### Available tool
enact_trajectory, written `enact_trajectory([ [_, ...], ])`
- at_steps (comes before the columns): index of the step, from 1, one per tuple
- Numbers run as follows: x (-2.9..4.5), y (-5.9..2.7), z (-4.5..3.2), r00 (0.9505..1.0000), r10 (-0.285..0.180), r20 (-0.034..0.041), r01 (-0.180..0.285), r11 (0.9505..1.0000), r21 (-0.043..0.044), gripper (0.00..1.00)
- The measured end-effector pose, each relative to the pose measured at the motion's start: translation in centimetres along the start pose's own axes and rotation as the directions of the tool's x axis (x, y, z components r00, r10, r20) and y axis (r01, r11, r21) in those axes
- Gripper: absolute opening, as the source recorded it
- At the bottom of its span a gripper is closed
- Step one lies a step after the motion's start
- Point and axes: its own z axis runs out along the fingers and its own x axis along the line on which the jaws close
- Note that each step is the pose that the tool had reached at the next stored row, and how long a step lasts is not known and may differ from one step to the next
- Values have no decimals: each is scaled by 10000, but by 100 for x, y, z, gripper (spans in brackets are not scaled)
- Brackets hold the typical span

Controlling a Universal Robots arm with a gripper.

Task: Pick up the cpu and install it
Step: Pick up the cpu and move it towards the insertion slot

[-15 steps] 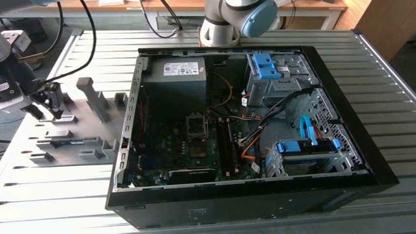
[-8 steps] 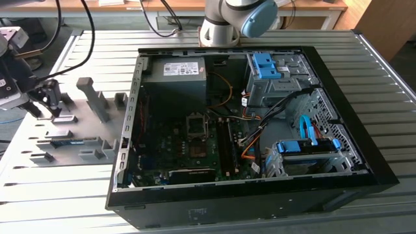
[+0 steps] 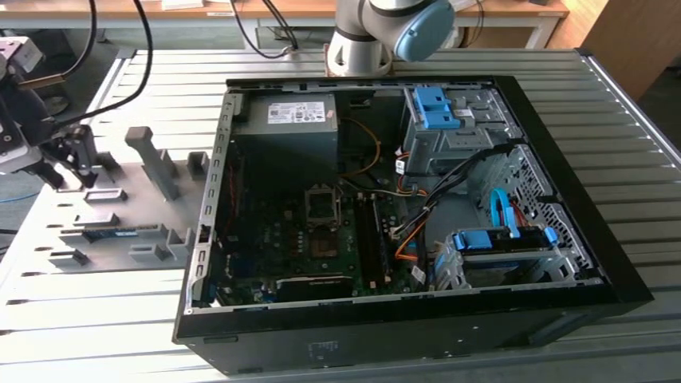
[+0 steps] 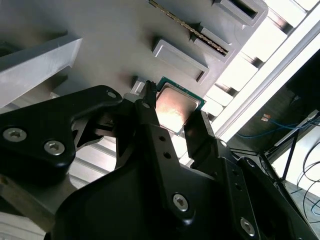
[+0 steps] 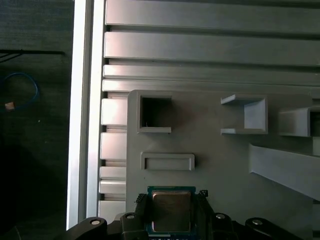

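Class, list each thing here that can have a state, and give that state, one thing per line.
gripper: shut on the cpu
cpu: held by two opposite edges, at the grey tray
computer case: open, side panel off
memory stick: lying in a tray holder

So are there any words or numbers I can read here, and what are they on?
Label on the power supply: print too small to read.
Mark on the case wall: too blurred to read.
cpu face: no print to make out in both wrist views.
So nothing here can be read.
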Motion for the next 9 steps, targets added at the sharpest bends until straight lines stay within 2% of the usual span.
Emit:
enact_trajectory([
  [9, -2, 2, -87, 10000, 0, 0, 0, 10000, 0, 47],
])
